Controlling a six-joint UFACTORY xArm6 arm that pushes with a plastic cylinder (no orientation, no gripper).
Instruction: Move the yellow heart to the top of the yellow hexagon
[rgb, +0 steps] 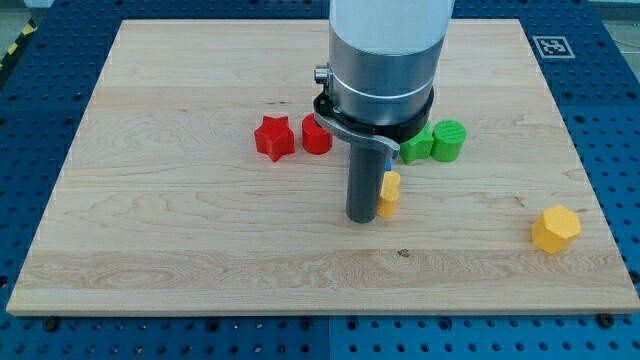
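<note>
The yellow heart (389, 193) stands near the board's middle, partly hidden behind my rod. My tip (361, 217) rests on the board, touching or almost touching the heart's left side. The yellow hexagon (555, 229) lies far off at the view's lower right, near the board's right edge.
A red star (273, 138) and a red block (316, 134) sit left of the rod, toward the view's top. Two green blocks (417, 146) (449, 140) sit right of it, partly hidden by the arm. The wooden board (150, 240) lies on a blue perforated table.
</note>
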